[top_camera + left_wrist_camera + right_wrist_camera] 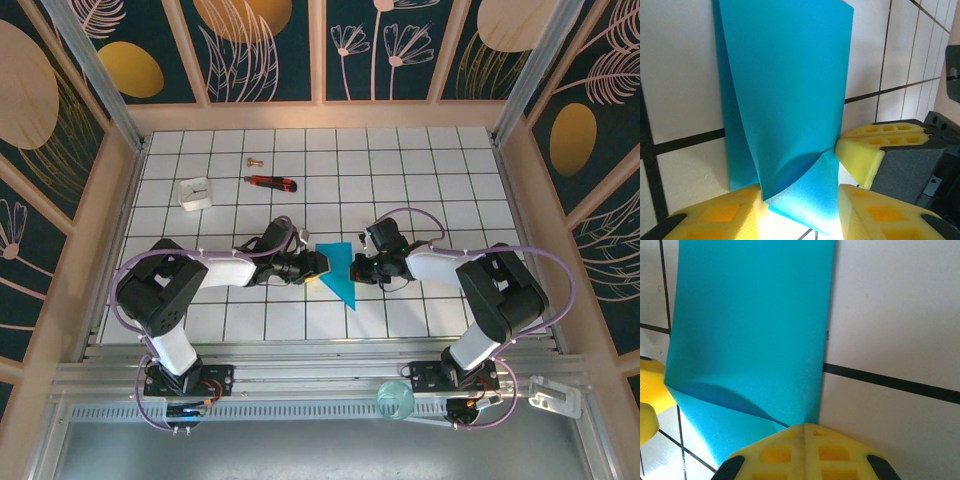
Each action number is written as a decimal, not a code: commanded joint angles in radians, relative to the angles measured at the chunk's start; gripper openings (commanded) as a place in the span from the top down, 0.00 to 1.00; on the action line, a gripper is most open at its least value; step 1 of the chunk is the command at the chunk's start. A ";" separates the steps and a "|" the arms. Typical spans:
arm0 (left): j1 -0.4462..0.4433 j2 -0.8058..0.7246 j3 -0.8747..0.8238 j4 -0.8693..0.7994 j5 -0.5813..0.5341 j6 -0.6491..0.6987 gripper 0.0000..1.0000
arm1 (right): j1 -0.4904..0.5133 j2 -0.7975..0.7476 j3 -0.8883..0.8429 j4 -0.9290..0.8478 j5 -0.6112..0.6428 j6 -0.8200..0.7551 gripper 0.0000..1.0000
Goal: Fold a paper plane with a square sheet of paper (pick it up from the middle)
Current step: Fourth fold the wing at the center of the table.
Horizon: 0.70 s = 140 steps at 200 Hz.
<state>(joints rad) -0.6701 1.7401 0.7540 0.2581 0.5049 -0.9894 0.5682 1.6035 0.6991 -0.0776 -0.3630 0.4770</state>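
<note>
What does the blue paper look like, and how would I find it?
Start at the white tiled table and look near its front middle, where the left gripper and right gripper meet. The teal paper sits between them, narrowing to a point toward the front edge. It is the only blue thing there, unlike the white block and red-and-black knife farther back.

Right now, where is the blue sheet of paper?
In the top view the teal paper sits mid-table, between the left gripper and the right gripper; the utility knife lies farther back, to the left.
</note>
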 commanded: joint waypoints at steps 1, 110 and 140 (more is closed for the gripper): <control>-0.006 0.016 0.004 0.046 0.029 0.022 0.59 | -0.007 0.017 -0.026 -0.036 0.044 -0.015 1.00; 0.014 0.062 -0.015 0.105 0.067 0.251 0.66 | -0.007 0.019 -0.027 -0.055 0.058 -0.026 1.00; 0.027 0.069 -0.022 0.112 0.080 0.260 0.72 | -0.007 0.026 -0.029 -0.055 0.056 -0.027 1.00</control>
<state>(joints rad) -0.6579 1.7927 0.7422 0.3325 0.5507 -0.7704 0.5682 1.6035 0.6991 -0.0780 -0.3626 0.4725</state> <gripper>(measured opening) 0.292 0.042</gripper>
